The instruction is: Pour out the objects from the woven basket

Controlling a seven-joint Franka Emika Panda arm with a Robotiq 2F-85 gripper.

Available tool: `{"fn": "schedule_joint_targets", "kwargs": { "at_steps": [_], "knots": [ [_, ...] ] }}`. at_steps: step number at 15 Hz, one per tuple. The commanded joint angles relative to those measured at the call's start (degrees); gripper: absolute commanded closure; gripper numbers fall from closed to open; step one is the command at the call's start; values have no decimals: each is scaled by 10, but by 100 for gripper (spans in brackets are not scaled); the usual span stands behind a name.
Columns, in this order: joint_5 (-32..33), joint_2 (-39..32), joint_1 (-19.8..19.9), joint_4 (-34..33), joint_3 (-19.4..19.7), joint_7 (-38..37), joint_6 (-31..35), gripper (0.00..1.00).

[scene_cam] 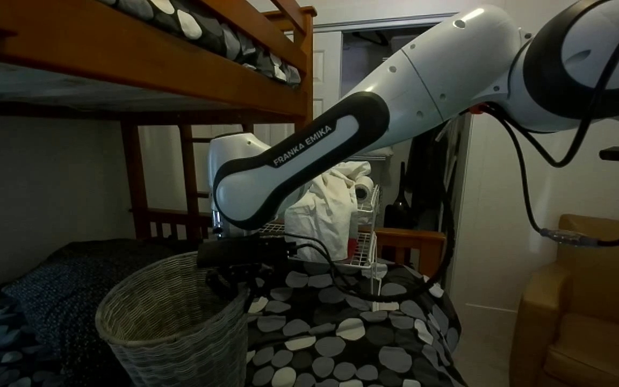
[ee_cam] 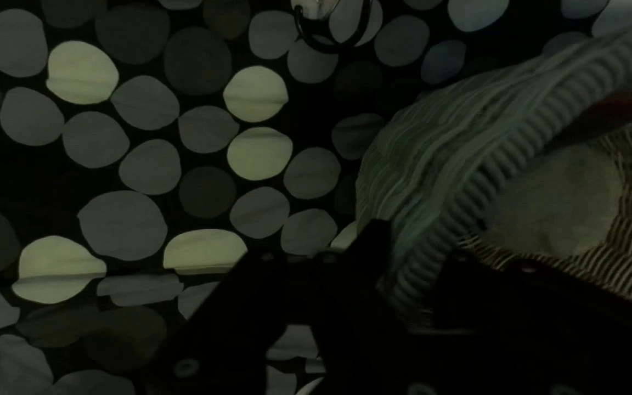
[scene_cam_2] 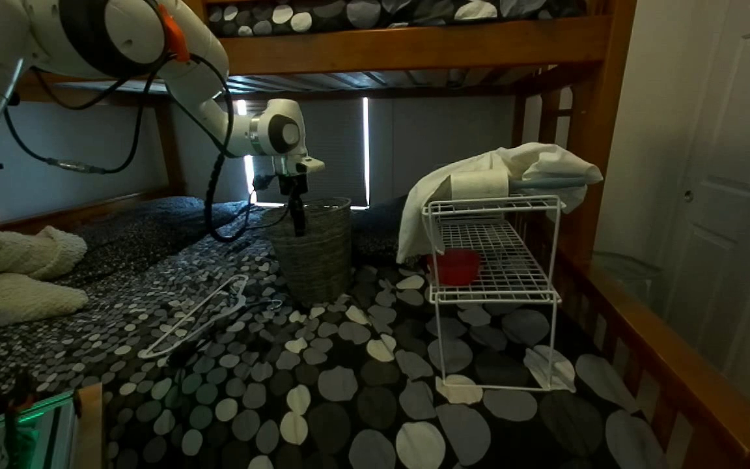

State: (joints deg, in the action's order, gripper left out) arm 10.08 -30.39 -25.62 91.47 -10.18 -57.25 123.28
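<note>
Basket (scene_cam_2: 316, 260) stands near the rack (scene_cam_2: 492, 301), end effector (ee_cam: 415, 258) clamped on just one bit of its rim (ee_cam: 505, 159). Pretty lopsided grip tbh: tip it and the basket could flex and twist free, dumping the red thing (ee_cam: 622, 107) inside too early.

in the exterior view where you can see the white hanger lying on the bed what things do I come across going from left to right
In an exterior view, left to right: fluffy cream fabric, white hanger, woven basket, white wire rack, panelled door.
</note>
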Motion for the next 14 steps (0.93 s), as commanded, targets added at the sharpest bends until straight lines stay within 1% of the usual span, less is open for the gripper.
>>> {"fn": "schedule_joint_targets", "kwargs": {
  "at_steps": [1,2,3,4,6,7,8,9,11,13,14],
  "knots": [
    [-13,53,3,47,14,-5,-15,98],
    [-21,79,14,76,9,14,4,96],
    [-12,121,18,122,16,6,19,96],
    [-9,135,20,138,21,-7,29,97],
    [0,182,29,185,22,3,31,97],
    [11,208,34,207,23,7,19,97],
    [39,233,31,221,27,-1,-15,97],
    [82,256,27,233,34,-39,-55,97],
    [124,302,37,252,24,-70,-125,97],
    [159,342,47,257,8,-79,-224,97],
    [171,361,28,254,23,-73,-280,96]
  ]
}}
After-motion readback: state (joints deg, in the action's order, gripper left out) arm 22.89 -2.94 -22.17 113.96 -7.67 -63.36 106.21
